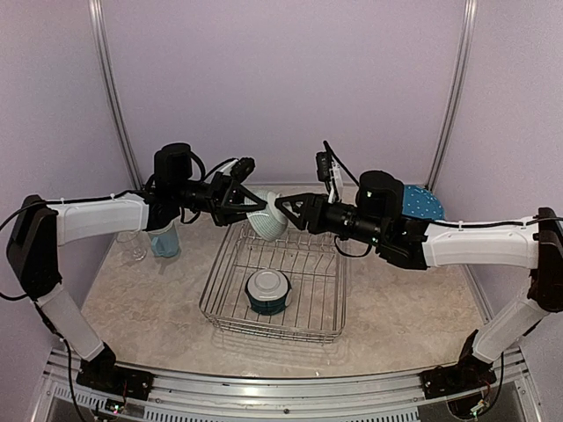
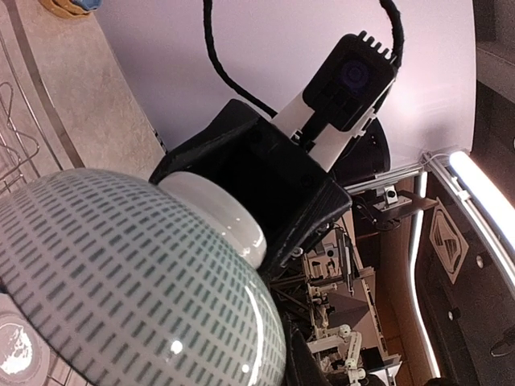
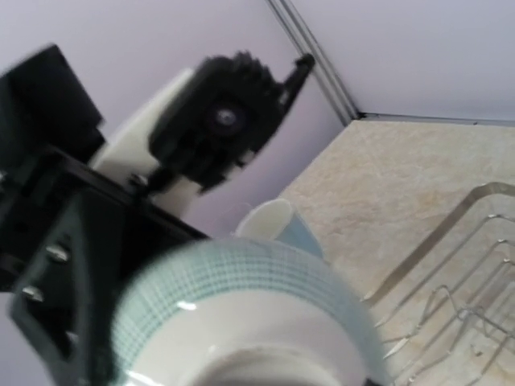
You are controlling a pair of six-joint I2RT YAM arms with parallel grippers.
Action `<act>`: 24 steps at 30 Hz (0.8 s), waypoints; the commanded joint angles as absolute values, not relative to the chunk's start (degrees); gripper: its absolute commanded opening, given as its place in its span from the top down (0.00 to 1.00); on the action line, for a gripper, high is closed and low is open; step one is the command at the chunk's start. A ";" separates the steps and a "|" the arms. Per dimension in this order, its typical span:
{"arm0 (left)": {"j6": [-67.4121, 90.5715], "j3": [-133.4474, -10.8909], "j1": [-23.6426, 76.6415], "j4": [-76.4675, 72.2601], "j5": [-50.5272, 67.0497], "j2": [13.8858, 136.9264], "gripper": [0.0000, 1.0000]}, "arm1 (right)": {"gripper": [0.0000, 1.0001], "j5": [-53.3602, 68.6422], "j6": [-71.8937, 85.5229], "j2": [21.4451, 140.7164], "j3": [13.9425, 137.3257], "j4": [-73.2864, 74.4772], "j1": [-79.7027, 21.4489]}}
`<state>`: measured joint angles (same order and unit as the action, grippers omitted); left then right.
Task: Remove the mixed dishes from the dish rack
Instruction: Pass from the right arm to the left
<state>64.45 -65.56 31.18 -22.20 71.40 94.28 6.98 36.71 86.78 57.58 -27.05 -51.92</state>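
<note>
Top external alone: seemingly upturned bowl point(image 1: 267, 292) in rack point(image 1: 312, 280)

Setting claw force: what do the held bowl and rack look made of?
Held bowl: likely glazed ceramic; glossy highlights over a teal dash pattern, plain white foot ring. Dish rack: thin silver wire, probably steel, plated or stainless unclear.

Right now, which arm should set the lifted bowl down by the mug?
Left, probably: the mug stands under the left arm, and the left pincer is at the lifted bowl; the right would reach across the rack.
</note>
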 commanded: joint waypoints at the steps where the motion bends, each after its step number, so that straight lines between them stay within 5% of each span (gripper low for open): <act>1: 64.51 -65.13 30.88 -24.08 71.85 94.51 0.91 | 1.00 7.62 36.73 87.01 60.20 -29.72 -51.48; 8: 62.58 -65.62 30.02 -21.60 71.54 93.92 1.00 | 1.00 7.80 36.17 87.62 61.31 -27.66 -51.51; 15: 52.72 -68.57 29.97 -8.72 68.07 92.05 1.00 | 0.73 6.21 34.74 86.43 61.73 -24.93 -51.49; 24: 28.81 -75.58 29.97 21.22 45.65 85.66 1.00 | 0.66 4.77 33.66 85.58 61.72 -22.30 -51.52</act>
<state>42.13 -71.59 30.24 8.08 58.78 91.07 5.82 34.65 87.09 60.38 -24.53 -51.92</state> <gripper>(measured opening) 0.047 0.330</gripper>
